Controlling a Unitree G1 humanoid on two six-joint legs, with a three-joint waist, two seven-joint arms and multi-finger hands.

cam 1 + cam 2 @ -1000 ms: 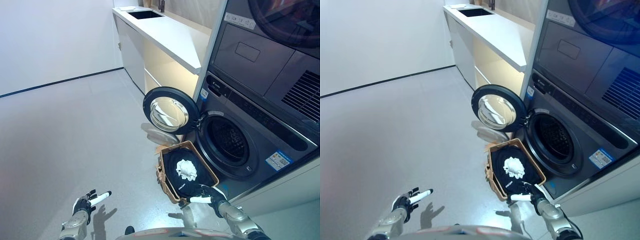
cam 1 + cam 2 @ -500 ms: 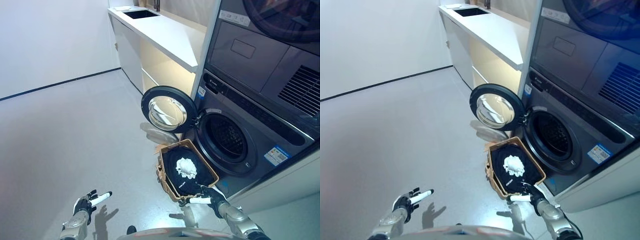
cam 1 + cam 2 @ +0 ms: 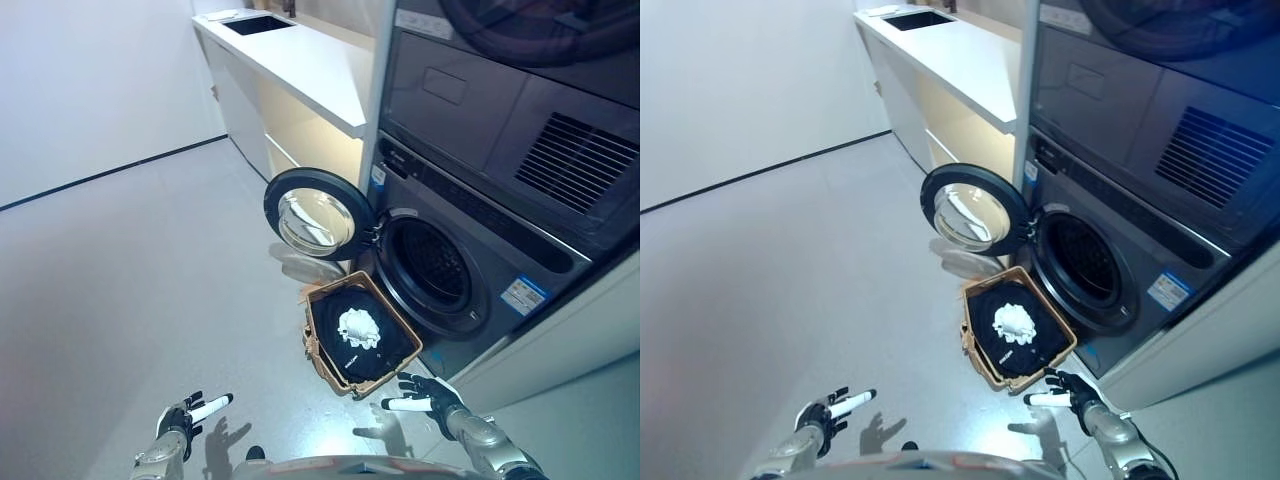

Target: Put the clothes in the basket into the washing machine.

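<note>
Clothes (image 3: 358, 335) lay in the basket (image 3: 318, 350) (washing machine (image 3: 428, 270) door open); both robot hands (image 3: 425, 394) hovered released, nothing loaded.

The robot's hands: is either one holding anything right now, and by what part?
Nothing is held. The right hand hovers open near the basket, and the left hand is open over the floor.

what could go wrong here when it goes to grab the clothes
The dark clothes and the white piece lie loose in the basket, so one grab may miss some. The washer door hangs open right beside the basket, so a lifting arm could bump it. The right hand is open and outside the rim.
</note>
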